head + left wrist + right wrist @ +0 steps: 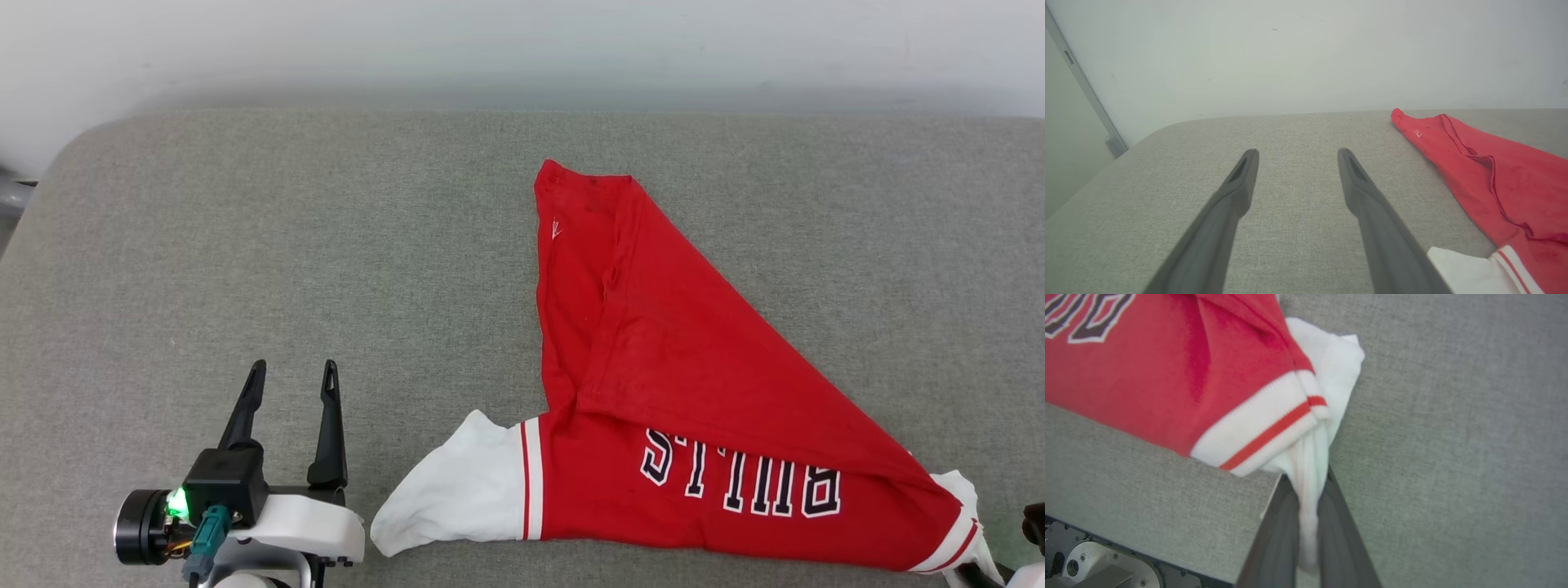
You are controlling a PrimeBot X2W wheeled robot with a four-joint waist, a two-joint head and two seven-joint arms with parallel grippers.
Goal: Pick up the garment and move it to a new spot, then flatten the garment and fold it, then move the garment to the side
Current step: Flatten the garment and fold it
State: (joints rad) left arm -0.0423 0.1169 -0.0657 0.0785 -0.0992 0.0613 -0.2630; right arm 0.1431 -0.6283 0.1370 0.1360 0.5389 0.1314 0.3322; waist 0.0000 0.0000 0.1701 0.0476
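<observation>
At the near right corner of the grey fabric surface (245, 245), the right gripper (1308, 490) is clenched on the tip of the garment's (694, 351) white right-hand sleeve (1327, 375). In the right wrist view the white cloth is bunched into a narrow strip between the two dark fingers (1280, 535) and runs up from them to the red-and-white striped cuff trim (1265, 435). Below the surface's near edge in that view sits a dark plate with a pale metal part (1106, 563).

Left of the middle, also close to the near edge, the left gripper (295, 365) has its jaws spread wide with nothing between them, and bare grey fabric shows between the fingers in the left wrist view. The garment's other white sleeve (449, 490) lies flat just beside this gripper's wrist housing. Whether they touch cannot be told.

The red chest band stretches along the near edge between the two sleeves, and the black, white-outlined lettering (739, 482) reads upside down in the head view. Over it, the lower part of the shirt is folded into a long red triangle whose slanted edge runs from the right sleeve toward the far edge. A small white logo (556, 229) sits near its far tip, right of the surface's middle.

Beyond the far edge stands a pale wall (490, 49).
</observation>
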